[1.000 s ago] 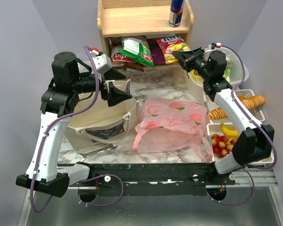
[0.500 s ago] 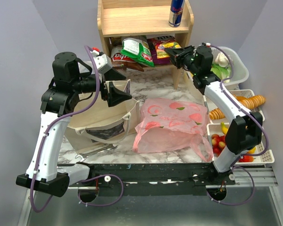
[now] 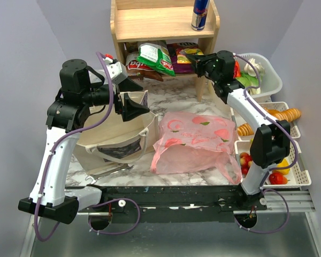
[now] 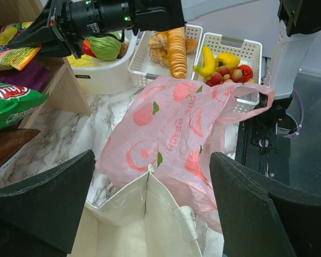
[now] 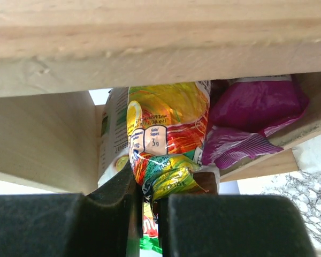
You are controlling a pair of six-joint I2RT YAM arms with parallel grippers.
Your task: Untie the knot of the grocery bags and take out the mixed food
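The pink grocery bag [image 3: 195, 142] lies slumped mid-table, and its handle loop [image 4: 251, 93] hangs loose; the knot is out of view. The beige tote [image 3: 115, 134] stands open at the left. My left gripper [image 3: 142, 97] hovers open over the tote's mouth [image 4: 152, 160] with nothing between its fingers. At the lower shelf, my right gripper [image 3: 195, 58] is shut on the crimped end of a yellow-and-red snack bag [image 5: 166, 134], beside a purple bag [image 5: 257, 118]. A banana [image 4: 206, 61] and a green round fruit [image 4: 104, 47] lie in the containers on the right.
A wooden shelf [image 3: 160, 24] stands at the back, with a blue can [image 3: 200, 14] on top and a green-and-white snack bag [image 3: 155, 58] and a brown bag [image 3: 136, 65] below. At the right are a white bin [image 3: 267, 80] and baskets of baked rings [image 3: 281, 115] and fruit [image 3: 297, 179].
My right arm has shifted a little at the lower shelf, holding the yellow-and-red snack bag. The left arm and both bags have not moved.
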